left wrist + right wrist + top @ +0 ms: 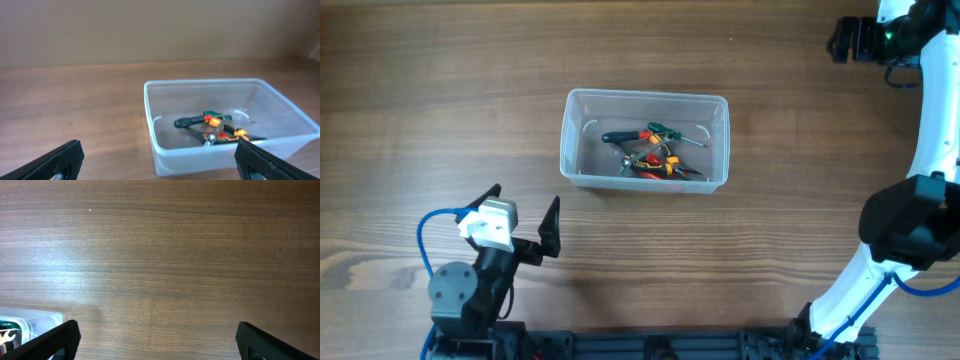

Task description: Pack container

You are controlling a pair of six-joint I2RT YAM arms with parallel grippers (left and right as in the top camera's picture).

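The clear plastic container (568, 140) stands at the table's middle. Several hand tools (655, 150) with black, green, orange and red handles lie inside it. My left gripper (525, 212) is open and empty, near the front left, short of the container's near-left corner. In the left wrist view the container (148, 102) and the tools (215, 127) lie just ahead of the open jaws (157, 155). My right gripper (850, 40) is open and empty, high at the far right, away from the container. The right wrist view (157, 330) shows only a container corner (30, 315).
The wooden table (440, 90) carries nothing else. The right arm's white body (920, 150) runs along the right edge. The left arm's base (460, 290) sits at the front left.
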